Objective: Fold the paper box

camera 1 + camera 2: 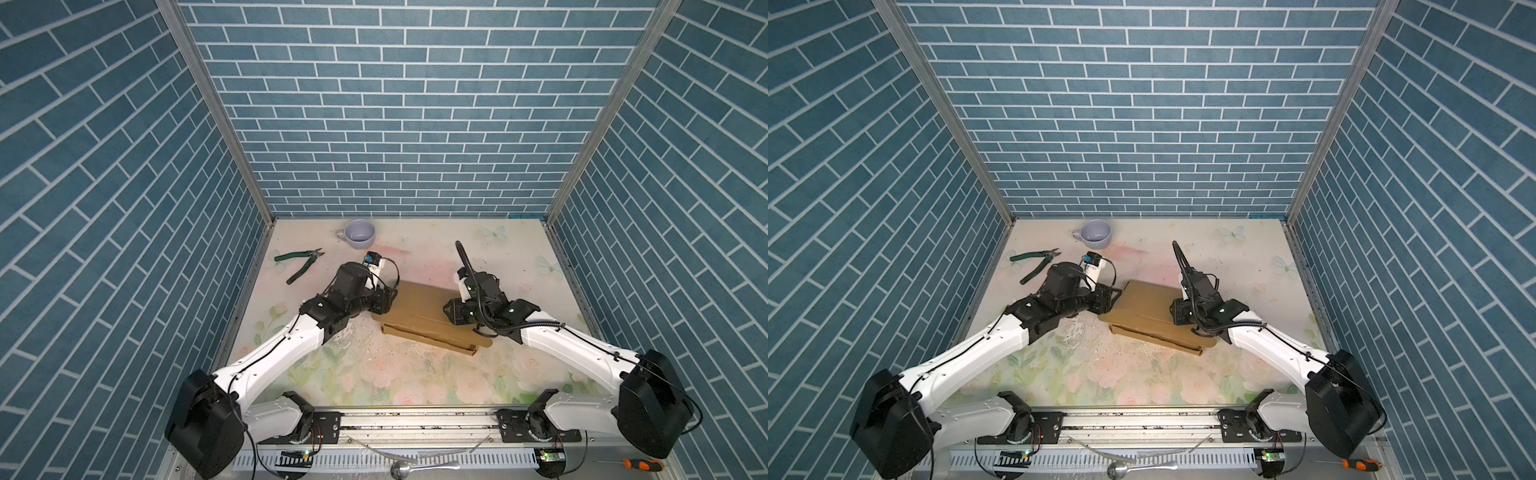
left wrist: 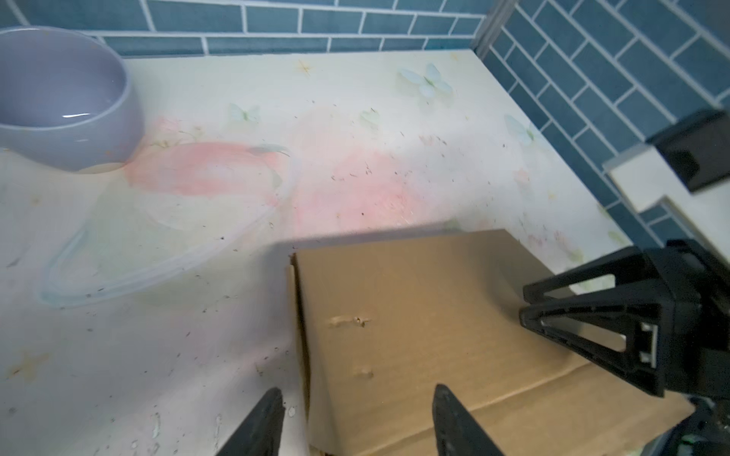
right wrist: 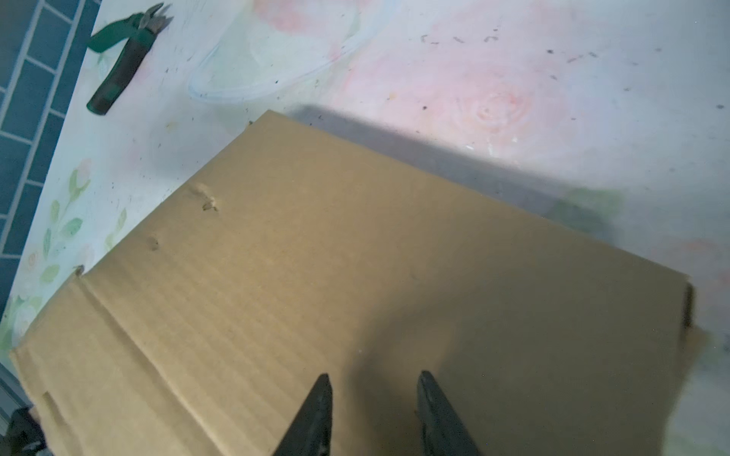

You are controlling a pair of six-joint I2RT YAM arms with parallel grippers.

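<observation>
Viewing the paper box (image 2: 414, 296), we find its edge between the wide-set left gripper (image 2: 357, 389) jaws; the right gripper (image 3: 373, 374), narrowly parted, sits over its top.

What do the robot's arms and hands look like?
The left arm and right arm have white shells, black joints and big black elbows. Thin black cables run along them; a ribbed black hose loops over the right one. The left hand and right hand are black, each with two pointed fingers.
</observation>
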